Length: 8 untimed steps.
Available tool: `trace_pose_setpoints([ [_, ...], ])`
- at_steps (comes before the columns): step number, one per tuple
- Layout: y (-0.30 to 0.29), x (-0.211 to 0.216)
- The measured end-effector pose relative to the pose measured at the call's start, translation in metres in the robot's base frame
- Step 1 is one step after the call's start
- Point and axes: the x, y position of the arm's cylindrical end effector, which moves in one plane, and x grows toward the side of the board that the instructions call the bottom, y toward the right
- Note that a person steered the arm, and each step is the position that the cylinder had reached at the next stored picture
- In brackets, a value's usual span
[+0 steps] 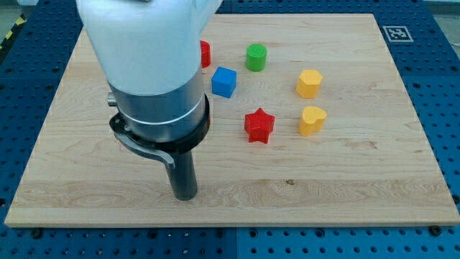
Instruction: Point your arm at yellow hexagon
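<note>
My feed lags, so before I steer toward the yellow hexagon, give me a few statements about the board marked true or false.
1. My tip touches the yellow hexagon. False: it stands well apart, toward the view's bottom left, with no block against it.
2. The yellow heart lies just below the yellow hexagon in the view. True.
3. The red star lies between my tip and the two yellow blocks. True.
4. The green cylinder is the block nearest the view's bottom. False: it sits near the view's top, above the blue cube.
5. A red block is partly hidden behind the arm. True.
</note>
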Motion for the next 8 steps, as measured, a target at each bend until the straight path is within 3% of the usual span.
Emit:
trace_pose_setpoints([
  [3,0.011,-0.001],
  [5,0.17,-0.031],
  [7,0.209,-0.042],
  [8,0.244,-0.078],
])
